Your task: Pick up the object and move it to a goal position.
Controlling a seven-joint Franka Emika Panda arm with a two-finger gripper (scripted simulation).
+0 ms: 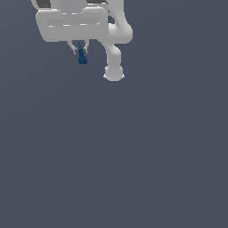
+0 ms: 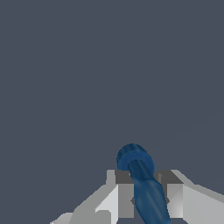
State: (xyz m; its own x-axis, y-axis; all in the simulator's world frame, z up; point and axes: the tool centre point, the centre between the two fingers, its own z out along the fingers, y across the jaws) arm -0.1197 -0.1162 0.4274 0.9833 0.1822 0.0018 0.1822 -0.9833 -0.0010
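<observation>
The object is a small dark blue, elongated item (image 1: pixel 82 55) hanging between the fingers of my white gripper (image 1: pixel 79 48) near the top of the exterior view. In the wrist view the blue object (image 2: pixel 142 183) runs between the two grey fingertips (image 2: pixel 125 192), its rounded end sticking out past them. The gripper (image 2: pixel 146 190) is shut on it. The object looks lifted off the grey floor, though its height cannot be told. No goal marker shows in either view.
The white arm's links and base (image 1: pixel 113 71) stand to the exterior view's right of the gripper. Plain dark grey floor (image 1: pixel 116 156) fills the rest of both views.
</observation>
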